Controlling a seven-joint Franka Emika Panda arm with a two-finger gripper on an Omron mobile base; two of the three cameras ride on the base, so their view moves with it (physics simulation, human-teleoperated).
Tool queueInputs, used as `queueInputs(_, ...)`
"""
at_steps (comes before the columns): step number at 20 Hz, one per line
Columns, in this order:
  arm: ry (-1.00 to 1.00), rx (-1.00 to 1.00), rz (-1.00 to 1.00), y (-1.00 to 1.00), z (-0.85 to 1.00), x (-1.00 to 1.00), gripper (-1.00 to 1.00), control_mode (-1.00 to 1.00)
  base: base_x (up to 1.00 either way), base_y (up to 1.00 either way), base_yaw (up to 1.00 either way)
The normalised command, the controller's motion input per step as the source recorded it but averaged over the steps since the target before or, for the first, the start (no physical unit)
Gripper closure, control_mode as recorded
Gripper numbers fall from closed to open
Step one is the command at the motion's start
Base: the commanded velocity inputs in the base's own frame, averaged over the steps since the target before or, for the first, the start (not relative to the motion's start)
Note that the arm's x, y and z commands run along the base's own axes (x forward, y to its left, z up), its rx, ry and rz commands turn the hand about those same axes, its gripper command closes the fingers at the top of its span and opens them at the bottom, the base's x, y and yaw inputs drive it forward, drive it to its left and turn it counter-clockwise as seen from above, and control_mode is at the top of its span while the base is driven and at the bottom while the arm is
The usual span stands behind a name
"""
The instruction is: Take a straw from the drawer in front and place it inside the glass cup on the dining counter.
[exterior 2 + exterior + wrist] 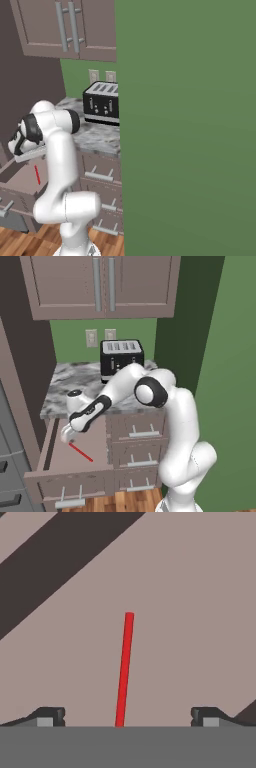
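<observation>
One straw (124,669) lies flat on the floor of the open drawer (52,468), a thin, plain red stick with no marks. In the hand view it runs nearly straight away from the camera, leaning only slightly, and its near end sits between the two finger tips, a little closer to the left-hand one in that view. So its long axis points along the line of sight rather than across the gap, and the jaws would close on it from either side, across its thin width.

The gripper (125,717) stands wide apart, holding nothing, with the straw below it and apart from both tips. In the left base view the gripper (66,433) hangs just above the straw's upper end, while the rest of the stick slants down and to the right across the drawer floor, away from the walls.

A straight descent looks like what the next move calls for, since the straw is already roughly centred. Being so thin and lying flat, it may roll or slip as the fingers close.

Above the drawer, a black toaster (122,358) stands on a small marbled top (70,381).
</observation>
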Motion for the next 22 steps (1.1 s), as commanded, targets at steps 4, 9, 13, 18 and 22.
queueInputs(4, 0.0, 0.0, 0.0, 0.3, -0.17, 0.03, -1.0, -1.0, 0.0, 0.0, 0.0)
queueInputs(9, 0.0, 0.0, -0.02, 0.07, -0.23, 0.0, -1.0, -1.0, 0.0, 0.0, 0.0)
queueInputs(13, 0.0, 0.0, -0.04, 0.0, -0.38, 0.03, -1.0, -1.0, 0.0, 0.0, 0.0)
queueInputs(18, 0.02, 0.0, -0.04, 0.0, -0.35, 0.18, -1.0, -1.0, 0.0, 0.0, 0.0)
queueInputs(22, 0.03, 0.0, -0.06, 0.03, -0.23, 0.3, -1.0, -1.0, 0.0, 0.0, 0.0)
